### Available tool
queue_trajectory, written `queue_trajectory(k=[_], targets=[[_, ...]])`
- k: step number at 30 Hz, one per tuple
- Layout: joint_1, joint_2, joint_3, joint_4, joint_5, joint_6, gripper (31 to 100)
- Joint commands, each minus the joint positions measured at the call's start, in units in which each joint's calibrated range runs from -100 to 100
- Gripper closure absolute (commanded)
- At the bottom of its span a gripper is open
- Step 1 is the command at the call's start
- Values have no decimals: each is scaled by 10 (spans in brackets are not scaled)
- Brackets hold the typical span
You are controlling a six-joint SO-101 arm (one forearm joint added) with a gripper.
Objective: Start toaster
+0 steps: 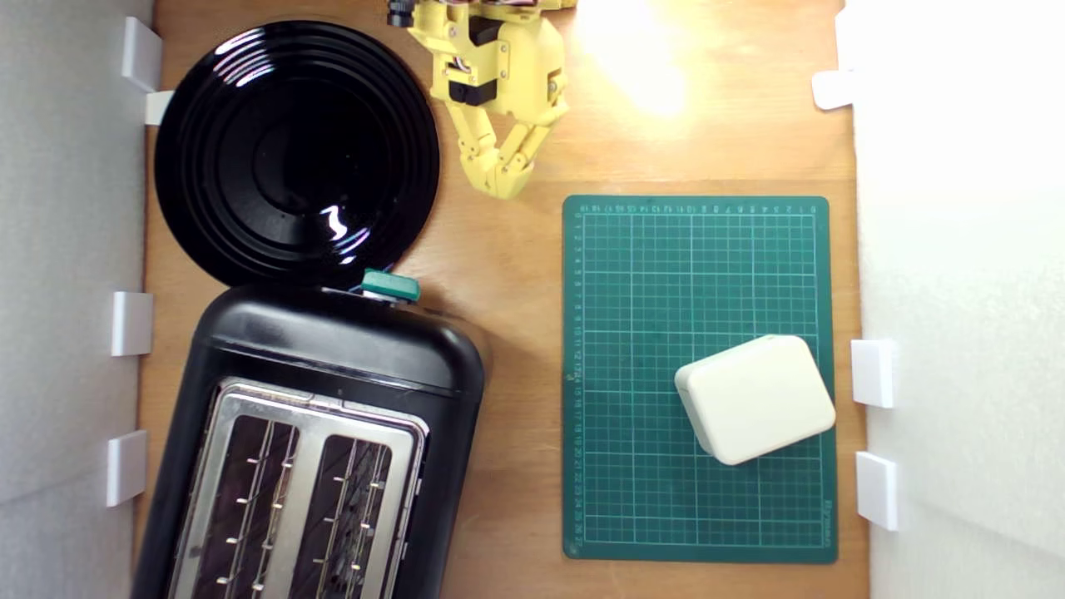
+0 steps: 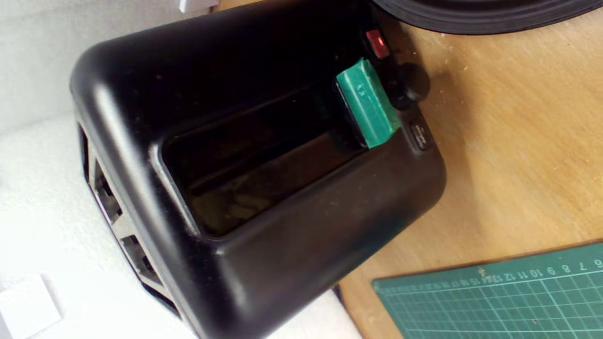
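The toaster (image 1: 316, 433) is glossy black with a silver top plate and two wire-guided slots, and it stands at the exterior view's lower left. Its teal-green lever (image 1: 391, 285) pokes out of the end face that points toward the arm. In the wrist view the toaster (image 2: 264, 197) fills the frame, and the lever (image 2: 367, 107) sits at the end of its track nearest the table, beside a red button (image 2: 377, 43) and a black knob (image 2: 410, 84). My yellow gripper (image 1: 503, 181) hangs at top centre, shut on nothing, well apart from the lever. It does not show in the wrist view.
A round black plate (image 1: 250, 100) lies just beyond the toaster, left of the gripper in the exterior view. A green cutting mat (image 1: 632, 274) at that view's right carries a white box (image 1: 755, 398). White brackets (image 1: 874, 373) line the wooden board's edges.
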Motion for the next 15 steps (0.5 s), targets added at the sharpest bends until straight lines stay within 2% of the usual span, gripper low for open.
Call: queue_trajectory(k=[1,6,11,15], targets=[[3,-8,7,2,-24,-2,989],[3,-9,71,1,-75,2,989],[7,-9,76,-64,-80,22,989],[9,-9,75,-76,-79,31,989]])
